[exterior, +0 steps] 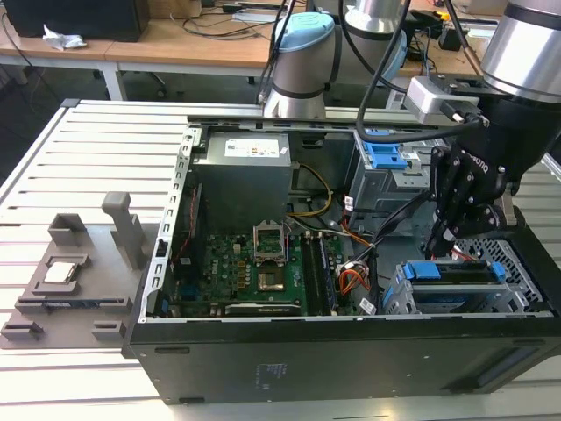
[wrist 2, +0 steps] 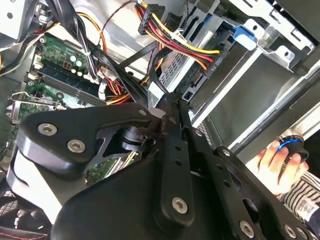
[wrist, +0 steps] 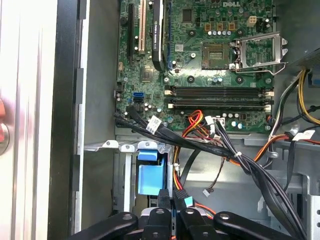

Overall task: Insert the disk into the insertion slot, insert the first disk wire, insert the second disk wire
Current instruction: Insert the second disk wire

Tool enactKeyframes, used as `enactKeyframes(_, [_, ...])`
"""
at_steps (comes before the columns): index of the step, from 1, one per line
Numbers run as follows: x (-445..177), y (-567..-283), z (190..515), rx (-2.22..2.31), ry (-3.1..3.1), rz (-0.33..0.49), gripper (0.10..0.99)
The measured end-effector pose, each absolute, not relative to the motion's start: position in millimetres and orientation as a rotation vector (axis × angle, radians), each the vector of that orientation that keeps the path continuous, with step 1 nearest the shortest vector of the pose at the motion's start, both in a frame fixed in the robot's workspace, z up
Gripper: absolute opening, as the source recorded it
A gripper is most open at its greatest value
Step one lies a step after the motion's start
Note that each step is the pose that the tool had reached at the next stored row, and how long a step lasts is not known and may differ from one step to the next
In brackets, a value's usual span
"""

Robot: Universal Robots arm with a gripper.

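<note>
The disk, with its bright blue carrier, lies inside the insertion slot, the low grey cage at the case's front on the exterior view's right. My black gripper hangs just behind the disk, near the middle of its length. In both wrist views the fingers are pressed together on a black wire connector with a small cyan tab. The gripper points at the disk's rear connector edge, a short way off it. A red, yellow and black power wire bundle runs above the disk.
A taller grey cage with a blue plastic piece stands behind the gripper. Black and orange cables cross between the motherboard and the cages. A person's hand holds a blue-ringed device outside the case. Grey fixtures sit on the slatted table.
</note>
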State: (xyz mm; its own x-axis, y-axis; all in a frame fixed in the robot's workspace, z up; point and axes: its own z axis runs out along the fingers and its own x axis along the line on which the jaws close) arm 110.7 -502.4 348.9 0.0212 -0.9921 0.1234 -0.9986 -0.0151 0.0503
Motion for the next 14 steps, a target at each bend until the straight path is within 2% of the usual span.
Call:
enactKeyframes(2, [111, -508, 349, 2.156, -2.117, 0.074, 0.141])
enactKeyframes(6, [114, -522, 348, 2.201, -2.157, -0.014, 0.141])
enactKeyframes(14, [123, -535, 347, 2.209, -2.163, -0.035, 0.141])
